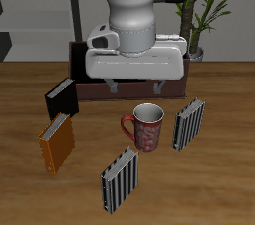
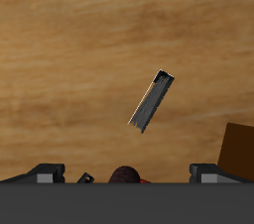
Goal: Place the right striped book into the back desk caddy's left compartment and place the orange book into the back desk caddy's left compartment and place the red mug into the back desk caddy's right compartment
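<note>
Okay, I see the right striped book (image 1: 120,180) standing upright just right of the red mug, spine vertical; from the wrist camera its top edge (image 2: 151,102) runs as a slanted strip. My gripper (image 1: 136,83) hangs over the table in front of the back desk caddy (image 1: 174,80), holding nothing; I cannot tell its finger gap.

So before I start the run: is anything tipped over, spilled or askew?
Nothing stands out. The red mug is upright, and the orange book, the black book and both striped books all stand on edge on the table.
</note>
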Controlling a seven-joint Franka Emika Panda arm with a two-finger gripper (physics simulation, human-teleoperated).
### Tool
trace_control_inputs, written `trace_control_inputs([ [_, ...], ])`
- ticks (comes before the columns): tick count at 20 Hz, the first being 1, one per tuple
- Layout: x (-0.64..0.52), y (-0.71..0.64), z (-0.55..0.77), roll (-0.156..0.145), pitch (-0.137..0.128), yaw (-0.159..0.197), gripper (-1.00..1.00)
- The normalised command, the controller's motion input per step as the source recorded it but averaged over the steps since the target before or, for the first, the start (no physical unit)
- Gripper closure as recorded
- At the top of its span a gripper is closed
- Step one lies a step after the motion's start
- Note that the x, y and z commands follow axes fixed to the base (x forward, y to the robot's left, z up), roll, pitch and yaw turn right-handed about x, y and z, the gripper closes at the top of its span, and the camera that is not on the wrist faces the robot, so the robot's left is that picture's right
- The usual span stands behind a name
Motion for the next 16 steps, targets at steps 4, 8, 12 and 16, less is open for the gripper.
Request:
trace_control_inputs([
  [4, 0.34, 0.04, -0.13, -0.007, -0.057, -0.069, -1.0],
  [8, 0.35, -0.07, -0.26, -0.008, -0.012, -0.064, -1.0],
  [12, 0.18, -0.09, -0.18, -0.013, -0.015, -0.067, -1.0],
  [16, 0.2, -0.24, -0.31, -0.006, -0.002, -0.082, -1.0],
])
